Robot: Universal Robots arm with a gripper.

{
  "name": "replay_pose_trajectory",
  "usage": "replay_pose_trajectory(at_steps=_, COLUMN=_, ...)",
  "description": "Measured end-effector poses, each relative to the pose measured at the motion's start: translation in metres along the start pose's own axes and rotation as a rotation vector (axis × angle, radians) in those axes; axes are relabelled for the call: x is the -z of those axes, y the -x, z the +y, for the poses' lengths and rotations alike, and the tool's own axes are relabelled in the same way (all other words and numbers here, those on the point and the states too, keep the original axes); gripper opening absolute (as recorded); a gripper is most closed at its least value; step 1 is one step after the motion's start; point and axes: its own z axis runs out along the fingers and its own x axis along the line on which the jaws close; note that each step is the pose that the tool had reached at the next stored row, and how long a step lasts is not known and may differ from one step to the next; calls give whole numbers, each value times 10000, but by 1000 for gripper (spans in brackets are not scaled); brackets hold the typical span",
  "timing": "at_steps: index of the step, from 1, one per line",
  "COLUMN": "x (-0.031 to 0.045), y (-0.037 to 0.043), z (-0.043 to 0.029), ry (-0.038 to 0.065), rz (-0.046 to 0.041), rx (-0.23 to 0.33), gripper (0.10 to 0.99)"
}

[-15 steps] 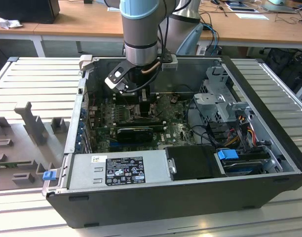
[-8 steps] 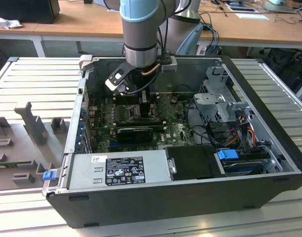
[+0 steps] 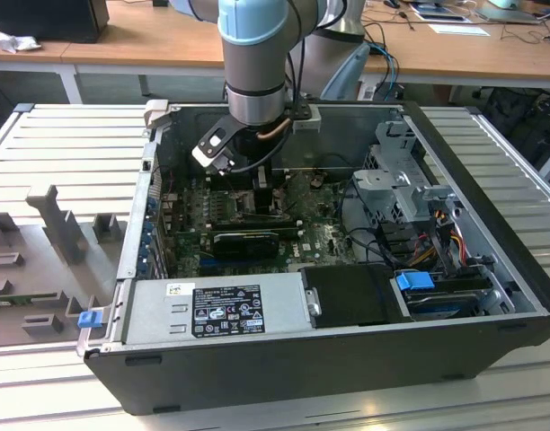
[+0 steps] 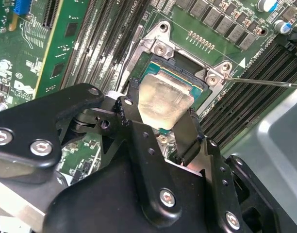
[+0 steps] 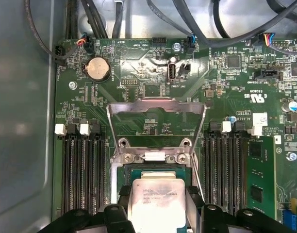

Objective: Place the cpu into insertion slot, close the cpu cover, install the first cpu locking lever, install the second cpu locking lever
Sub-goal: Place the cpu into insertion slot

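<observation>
We see a pale ribbed tabletop (image 3: 77, 144) carrying an open black computer case (image 3: 329, 368) laid on its side (open face up). Toward the exterior view's left, grey moulded holders (image 3: 59, 229) rest on the same tabletop, just beside the case.

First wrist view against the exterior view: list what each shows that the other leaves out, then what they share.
First wrist view: the cpu held between the fingers of the gripper over the insertion slot, with the cpu cover raised open. Exterior view: the arm, the grey power supply and the drive cage. Shared: the green motherboard.
</observation>
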Motion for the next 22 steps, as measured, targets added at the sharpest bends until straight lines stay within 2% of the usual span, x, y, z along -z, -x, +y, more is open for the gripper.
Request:
replay_pose_trajectory(at_steps=3, x=-27, y=-7, z=-2, ry=-1, rz=-2, rx=0, gripper=529)
replay_pose_trajectory(at_steps=9, x=-29, y=-7, z=-3, ry=0, rz=-1, rx=-1, gripper=529)
replay_pose_trajectory(at_steps=11, x=-29, y=-7, z=-3, ry=0, rz=-1, rx=-1, gripper=541)
replay_pose_trajectory(at_steps=12, x=-30, y=-8, z=-3, ry=0, rz=-1, rx=-1, gripper=604)
replay_pose_trajectory(at_steps=15, x=-30, y=-12, z=-3, ry=0, rz=2, rx=-1, gripper=604)
replay_pose_trajectory(at_steps=22, x=21, y=-13, z=1, ry=-1, rz=0, rx=-2, gripper=592)
